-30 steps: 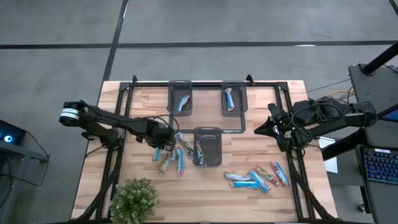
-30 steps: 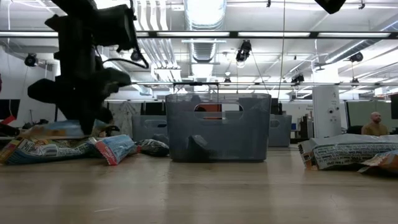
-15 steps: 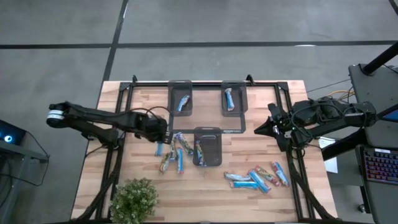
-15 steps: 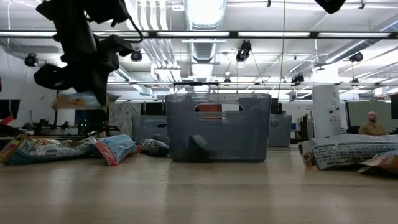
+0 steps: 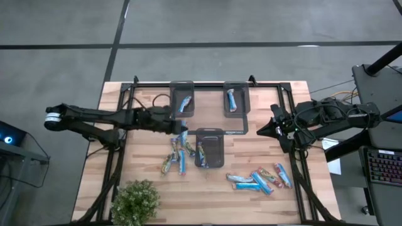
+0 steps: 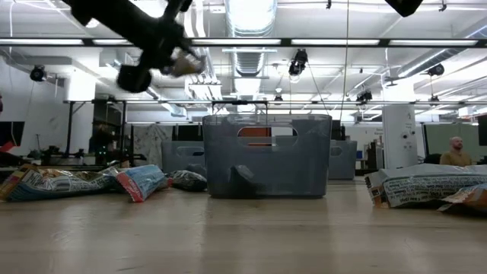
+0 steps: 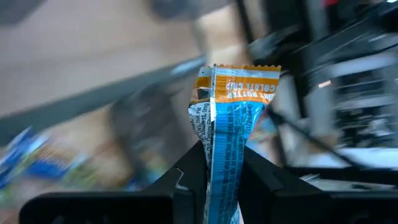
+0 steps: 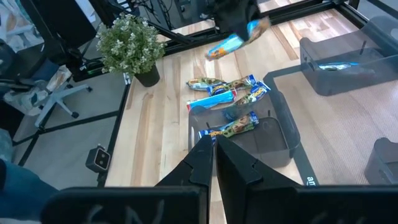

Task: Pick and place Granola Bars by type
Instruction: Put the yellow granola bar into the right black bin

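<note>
Left gripper (image 5: 180, 127) pinched a blue bar (image 7: 227, 118), since lifted off bench pile toward left rear tray (image 5: 173, 100); right gripper (image 5: 262, 132) pressed together, idle.

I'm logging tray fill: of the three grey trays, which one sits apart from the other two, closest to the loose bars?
The middle tray, set nearer the table's centre, below the two back trays that sit side by side. Loose bars lie right beside it.
</note>
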Controlling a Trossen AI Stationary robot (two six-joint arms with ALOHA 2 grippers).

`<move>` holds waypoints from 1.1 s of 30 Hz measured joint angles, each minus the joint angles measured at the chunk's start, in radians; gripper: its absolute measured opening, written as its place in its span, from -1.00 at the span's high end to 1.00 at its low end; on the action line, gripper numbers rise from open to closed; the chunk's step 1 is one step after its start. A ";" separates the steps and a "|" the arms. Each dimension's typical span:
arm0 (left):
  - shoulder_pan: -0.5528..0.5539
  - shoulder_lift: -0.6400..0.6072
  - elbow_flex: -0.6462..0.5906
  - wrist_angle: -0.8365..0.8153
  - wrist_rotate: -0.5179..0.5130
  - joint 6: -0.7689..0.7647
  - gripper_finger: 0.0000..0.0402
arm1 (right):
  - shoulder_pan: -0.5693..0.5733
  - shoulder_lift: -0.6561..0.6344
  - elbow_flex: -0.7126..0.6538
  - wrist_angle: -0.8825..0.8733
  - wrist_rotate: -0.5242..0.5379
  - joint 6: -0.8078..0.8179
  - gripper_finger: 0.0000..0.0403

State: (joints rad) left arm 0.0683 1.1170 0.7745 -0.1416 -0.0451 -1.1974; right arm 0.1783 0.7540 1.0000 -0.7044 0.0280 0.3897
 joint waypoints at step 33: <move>0.342 0.432 0.573 0.107 0.313 0.273 0.74 | 0.000 0.000 0.000 0.004 0.027 -0.004 0.94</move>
State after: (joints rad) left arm 0.4106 1.5489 1.3476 -0.0351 0.2684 -0.9240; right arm 0.1780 0.7544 1.0000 -0.7002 0.0555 0.3855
